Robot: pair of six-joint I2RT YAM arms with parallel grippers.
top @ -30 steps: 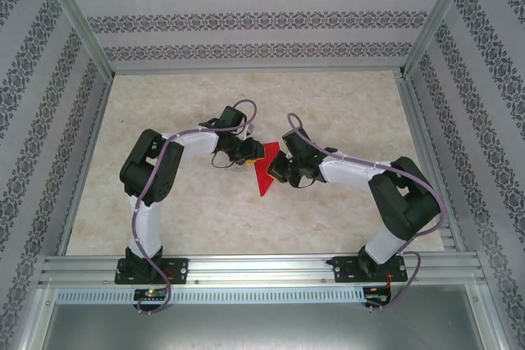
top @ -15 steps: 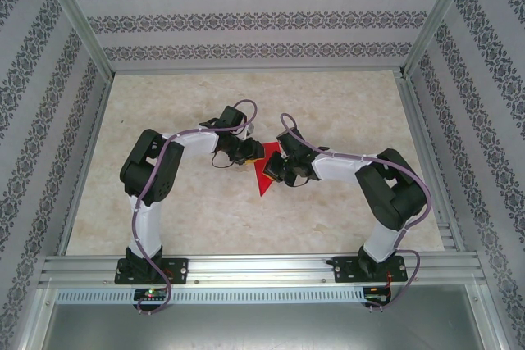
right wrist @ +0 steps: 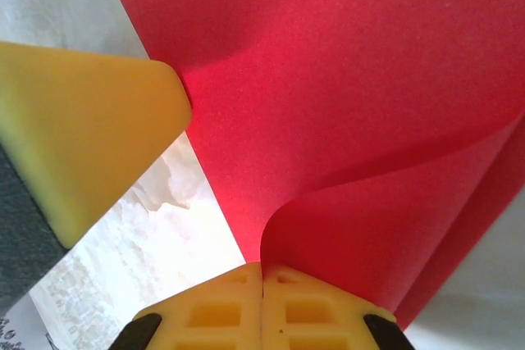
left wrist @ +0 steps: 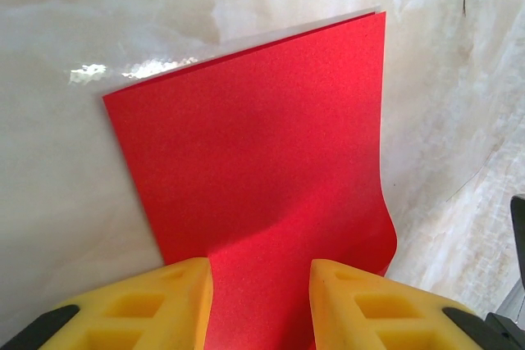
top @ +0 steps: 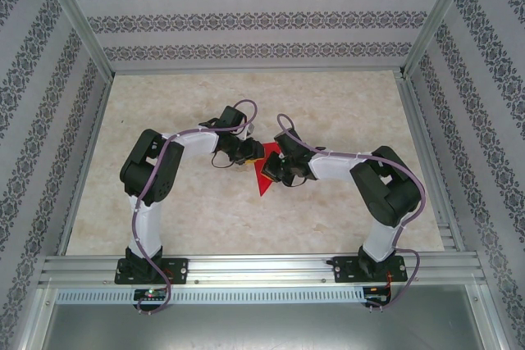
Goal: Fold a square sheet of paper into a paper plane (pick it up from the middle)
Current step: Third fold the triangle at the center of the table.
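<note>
Jaws of the right gripper (right wrist: 262, 278) pinch the curled red paper (right wrist: 344, 104); left gripper (left wrist: 261, 275) jaws stand part-open over it.

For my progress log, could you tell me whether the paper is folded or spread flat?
Partly folded: the right gripper pinches a flap curled over the paper.

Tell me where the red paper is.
In the top view, the paper sits mid-table between the left pincer and the right pincer, which pinches its edge.
</note>
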